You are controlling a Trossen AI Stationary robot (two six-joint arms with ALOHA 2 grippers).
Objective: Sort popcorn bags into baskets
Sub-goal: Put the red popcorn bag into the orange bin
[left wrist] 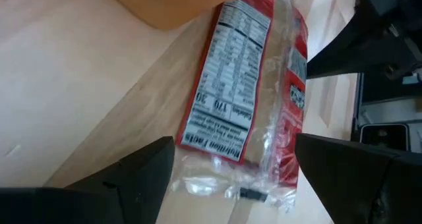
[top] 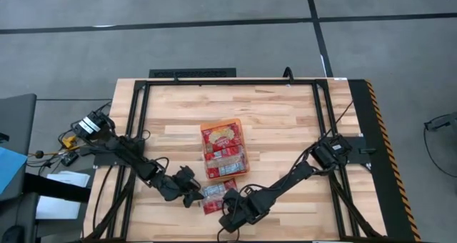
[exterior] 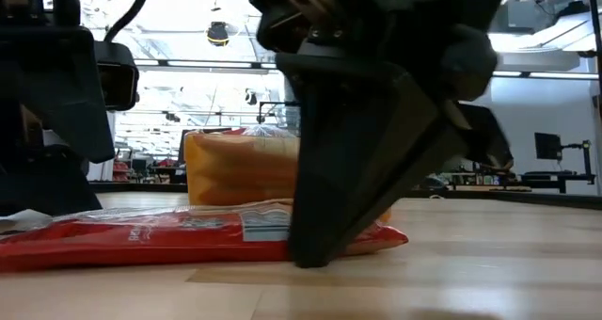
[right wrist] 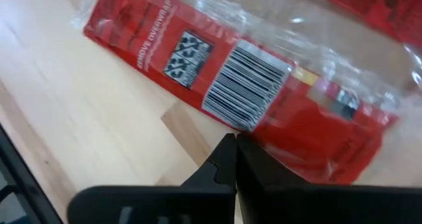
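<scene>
An orange basket in the middle of the table holds several red popcorn bags. One loose popcorn bag lies flat on the wood just in front of it, print side up. My left gripper is open at the bag's left end, with its fingers on either side of the clear sealed end and apart from it. My right gripper is shut, fingers pointing down, with the tips at the bag's near long edge by the barcode. My right gripper's shut fingertips stand down at the table, right at the bag's near long edge, slanting in from the near right. I cannot tell whether they touch the edge or only stand before it. The bag lies flat on the table.
The basket's orange wall rises just behind the loose bag. Black frame rails run along the table's left, right and far sides. Bare wood lies to the left and right of the basket.
</scene>
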